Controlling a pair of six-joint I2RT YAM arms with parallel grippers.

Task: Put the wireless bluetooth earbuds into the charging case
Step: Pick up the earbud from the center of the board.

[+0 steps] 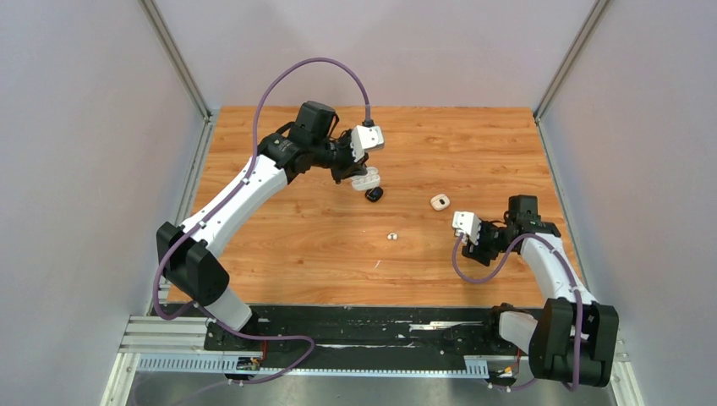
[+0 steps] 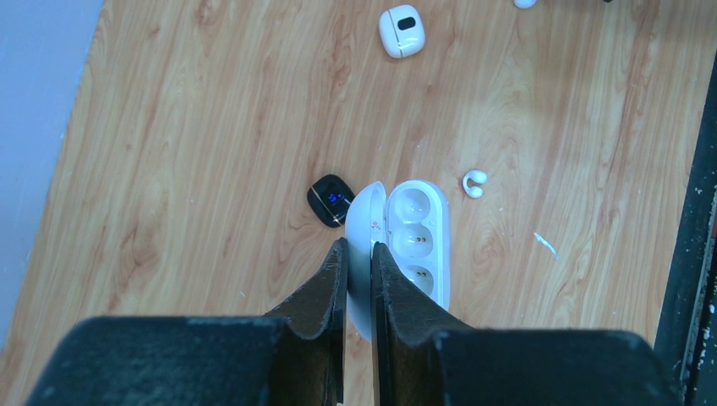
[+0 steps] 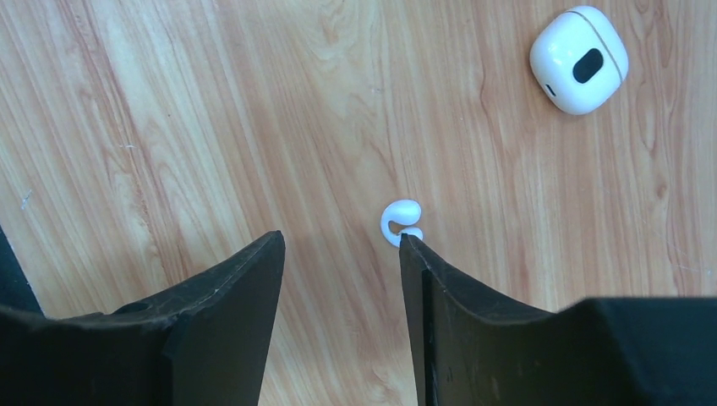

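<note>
So over on the left, the left gripper [image 2: 358,247] was pinched tight on the lid [image 2: 362,218] of the white charging case [image 2: 420,222]. The lid stood flipped open and the case's moulded wells faced up at the wrist camera. From the top view that arm was stretched out toward the far middle of the wooden tabletop [image 1: 296,245]. A little black case [image 2: 331,200] with a blue light on it sat just beside the lid, on its left in the wrist view. Moving right, one small white earbud [image 2: 474,183] lay loose on the wood, near the open case but apart from it, curled into a hook shape. A bit further on sat a closed white case [image 3: 580,59] with a dark oval mark on top, well apart from the earbud. On the right, the right gripper [image 3: 340,239] had its fingers spread apart with nothing between them. In its own camera the earbud sat right at the tip of one finger, though I honestly couldn't tell if they were touching.
</note>
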